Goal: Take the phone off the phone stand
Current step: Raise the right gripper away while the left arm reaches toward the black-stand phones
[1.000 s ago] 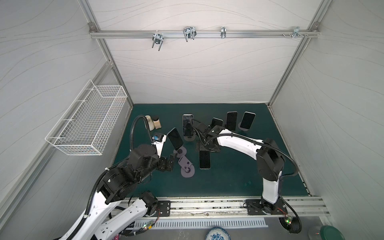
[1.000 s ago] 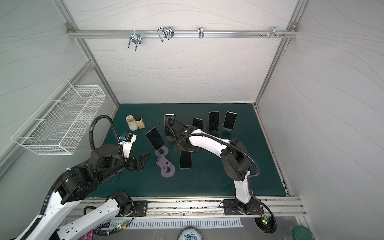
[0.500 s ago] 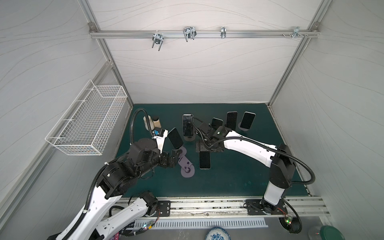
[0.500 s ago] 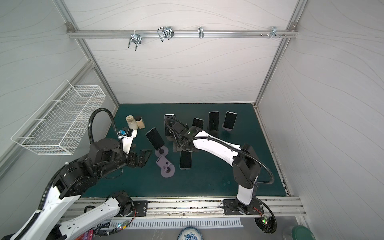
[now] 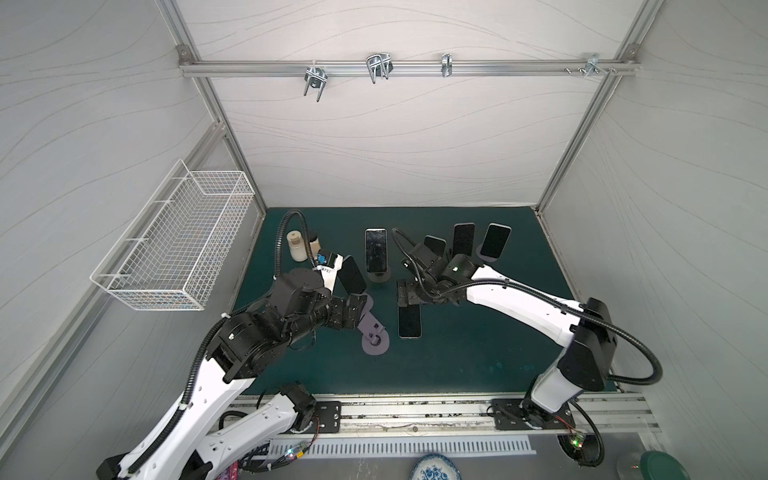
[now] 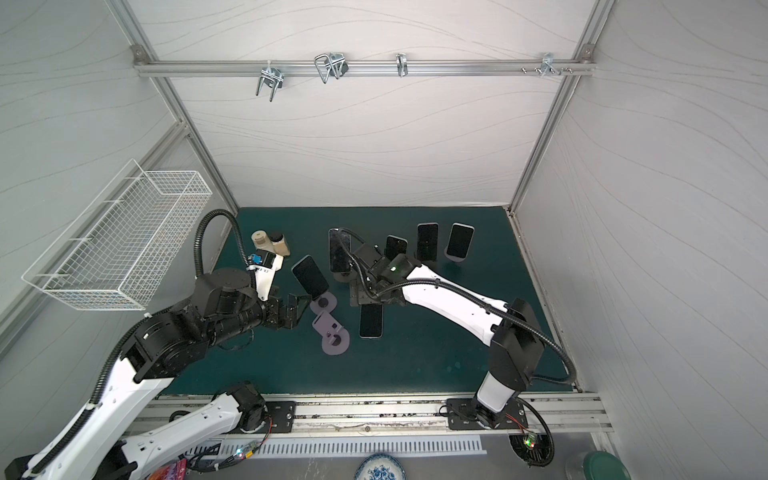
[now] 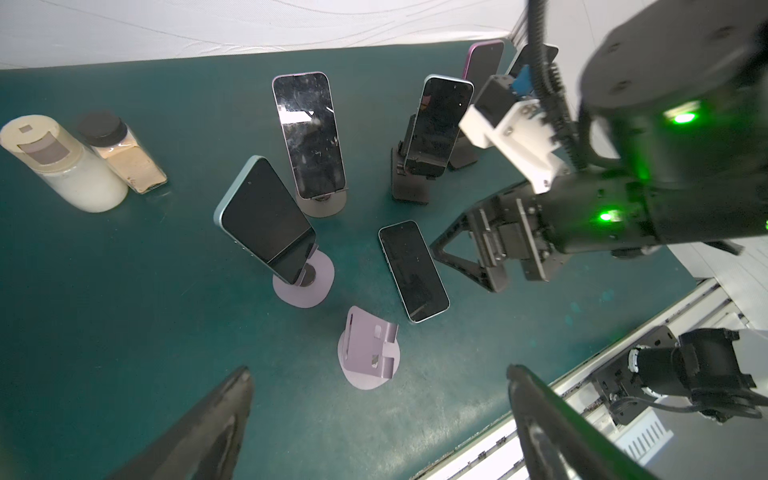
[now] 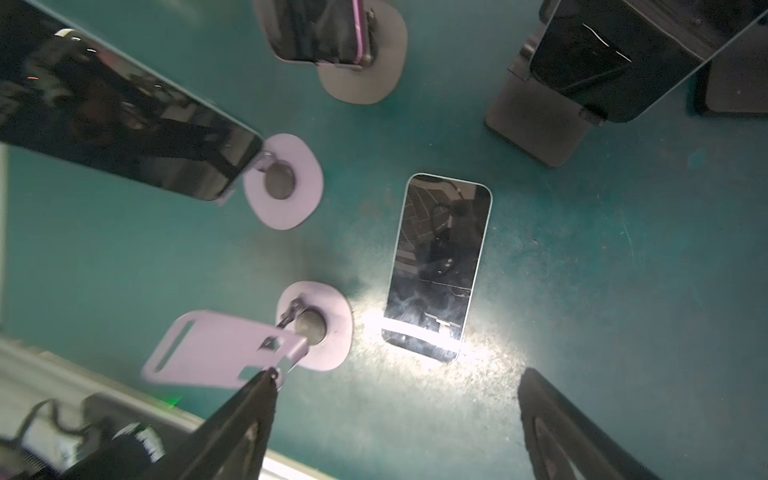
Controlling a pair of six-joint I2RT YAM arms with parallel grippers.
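Teal mat (image 5: pixel 478 353) open beside flat phone (image 5: pixel 409 322)

Evenly, softly lit in both top views; faint shadows, straight lines staying straight toward the edges. Blown out in the right wrist view on the counter (image 8: pixel 490 374) at the flat phone (image 8: pixel 438 266); smeared across the purple stand (image 8: pixel 220 347). Sharper in the left wrist view, bar green LED (image 7: pixel 681 117) bloom.

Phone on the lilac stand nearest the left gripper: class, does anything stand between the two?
Nothing visible: in both top views the open left gripper sits right beside the phone, at its lower end. The empty lilac stand lies close by, off that line.
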